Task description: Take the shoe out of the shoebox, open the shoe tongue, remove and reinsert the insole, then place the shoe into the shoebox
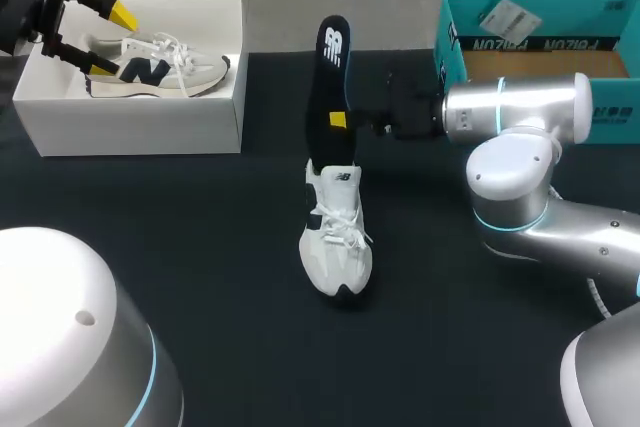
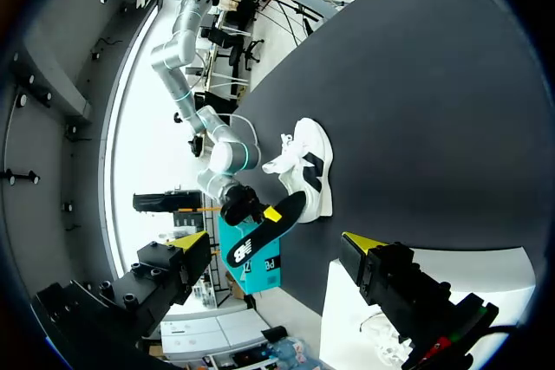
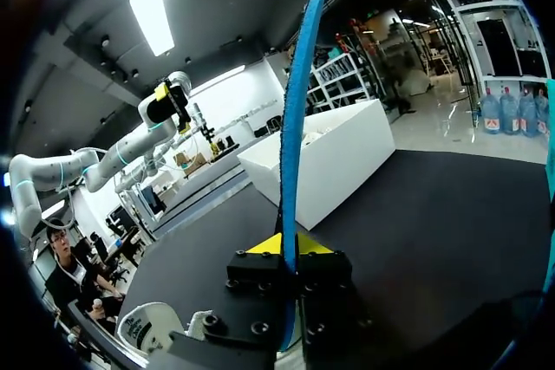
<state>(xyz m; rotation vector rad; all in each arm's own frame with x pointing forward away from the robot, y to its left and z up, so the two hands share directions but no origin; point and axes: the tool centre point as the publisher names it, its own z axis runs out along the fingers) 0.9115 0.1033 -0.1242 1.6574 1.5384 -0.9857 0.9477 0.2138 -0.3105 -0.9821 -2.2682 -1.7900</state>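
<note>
One thin, flat, dark insole stands pinched in the right tool.

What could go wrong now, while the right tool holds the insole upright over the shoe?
1. The shoe stands free on the table; no tool steadies it, since the left tool is open far off above the white shoebox. Pushing the insole in may slide or tip it.
2. The right tool pinches the long, thin insole at only one spot, so it may bend or twist instead of entering.
</note>
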